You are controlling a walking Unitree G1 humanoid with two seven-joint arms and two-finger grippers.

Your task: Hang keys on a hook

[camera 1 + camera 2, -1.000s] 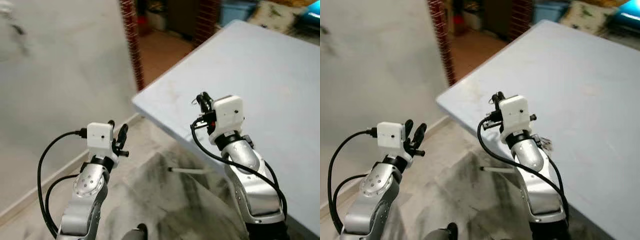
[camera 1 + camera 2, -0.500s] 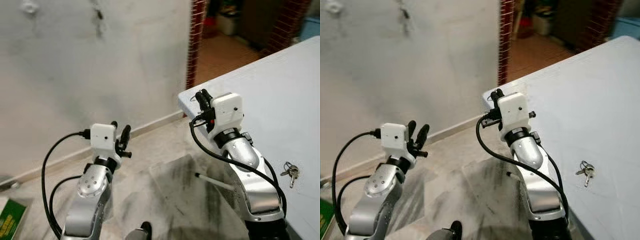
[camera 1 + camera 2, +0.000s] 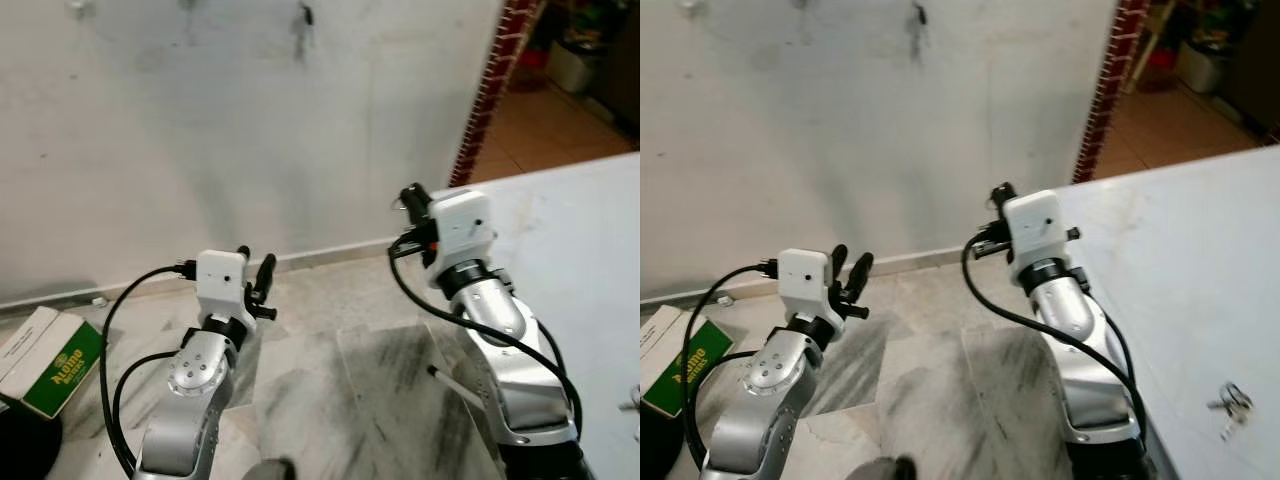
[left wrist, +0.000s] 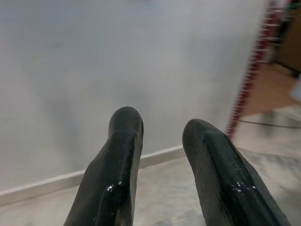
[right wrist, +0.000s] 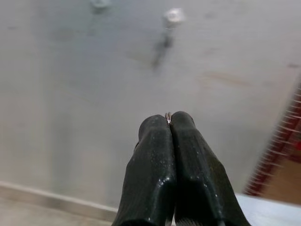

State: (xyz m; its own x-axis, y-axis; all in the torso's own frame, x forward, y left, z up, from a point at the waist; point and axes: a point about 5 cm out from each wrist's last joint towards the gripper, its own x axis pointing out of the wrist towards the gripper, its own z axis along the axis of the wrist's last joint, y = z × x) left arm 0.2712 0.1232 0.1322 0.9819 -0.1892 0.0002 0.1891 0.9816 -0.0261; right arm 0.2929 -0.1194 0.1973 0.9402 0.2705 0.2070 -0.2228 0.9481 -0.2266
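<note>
Right wrist view: right tool [image 5: 169,118] pinched on thin metal ring [image 5: 167,116], facing wall hooks [image 5: 174,16]. Left tool [image 4: 160,129] fingers apart, empty. Keys [image 3: 1230,405] on desk [image 3: 1180,240].

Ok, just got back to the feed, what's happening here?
The robot faces the wall with both arms raised. The right tool is shut, with a sliver of a metal ring showing between its tips, and it points up toward a hook on the wall without having reached it. The left tool is open and holds nothing. A set of keys lies on the table to the robot's right.
</note>
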